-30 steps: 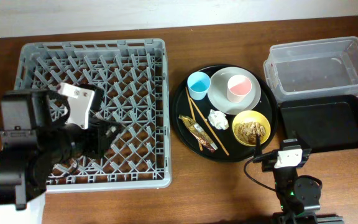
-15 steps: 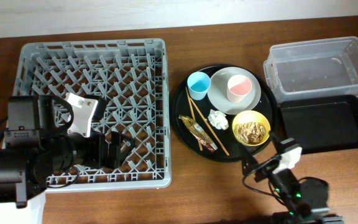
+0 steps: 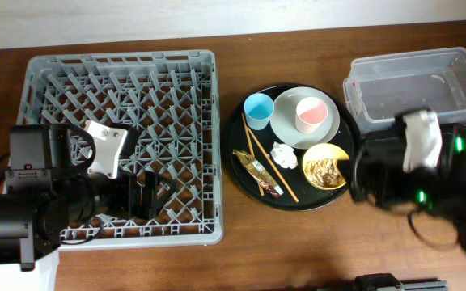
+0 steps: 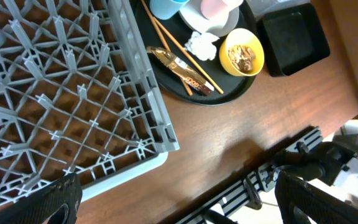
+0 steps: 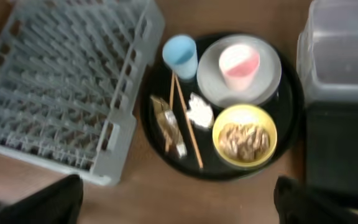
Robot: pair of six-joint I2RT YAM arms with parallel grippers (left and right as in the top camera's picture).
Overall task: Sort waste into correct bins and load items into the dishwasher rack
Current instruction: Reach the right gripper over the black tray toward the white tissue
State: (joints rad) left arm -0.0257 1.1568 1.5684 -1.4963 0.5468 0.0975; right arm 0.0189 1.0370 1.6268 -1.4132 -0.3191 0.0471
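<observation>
Right wrist view: nothing sorted yet, right tool [image 5: 178, 186] and left tool [image 4: 178, 183] both wide and empty, so next probably grab the wrapper [image 5: 166, 127] mid-frame

A dark brown wooden table [image 3: 298, 242] fills the view, with a pale strip [image 3: 136, 16] beyond its far edge.

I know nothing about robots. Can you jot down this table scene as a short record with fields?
rack: dishwasher rack, nothing seen in it
round black tray: holds blue cup, pink cup on plate, yellow bowl with food scraps, tissue, wrapper, chopsticks
bins: clear tub looks empty; shallow black tray beside it
left gripper: open, over rack corner
right gripper: open, holding nothing
</observation>
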